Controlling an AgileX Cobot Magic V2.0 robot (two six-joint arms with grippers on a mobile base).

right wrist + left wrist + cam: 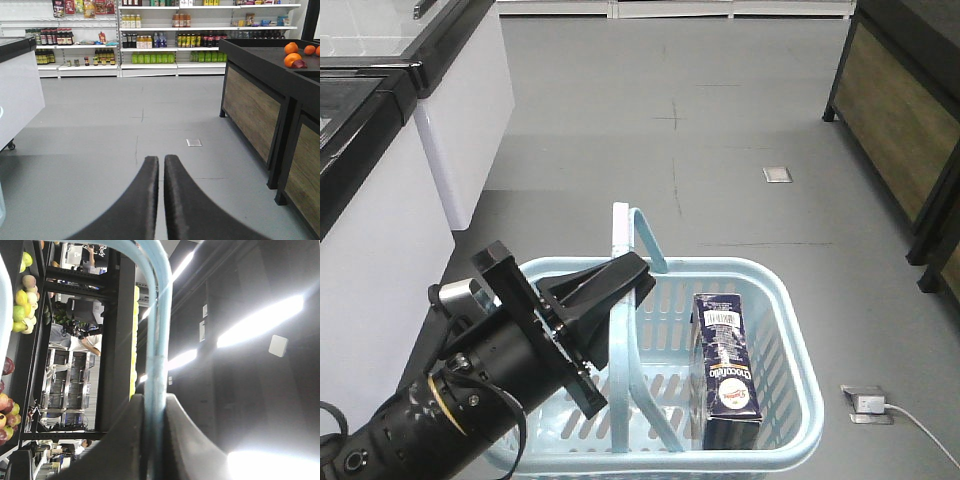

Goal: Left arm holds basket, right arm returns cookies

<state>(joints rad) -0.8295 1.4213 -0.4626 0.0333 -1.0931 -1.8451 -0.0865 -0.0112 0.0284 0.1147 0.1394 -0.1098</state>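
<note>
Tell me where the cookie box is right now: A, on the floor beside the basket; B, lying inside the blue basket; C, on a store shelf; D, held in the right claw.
B: the cookie box lies inside the basket, and the right claw is shut with nothing in it.

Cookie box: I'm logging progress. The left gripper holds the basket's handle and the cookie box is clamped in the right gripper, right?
Not quite. The cookie box lies inside the basket, as the exterior front-facing view shows. The right gripper is shut on nothing in the right wrist view. The left gripper does hold the basket's handle.
</note>
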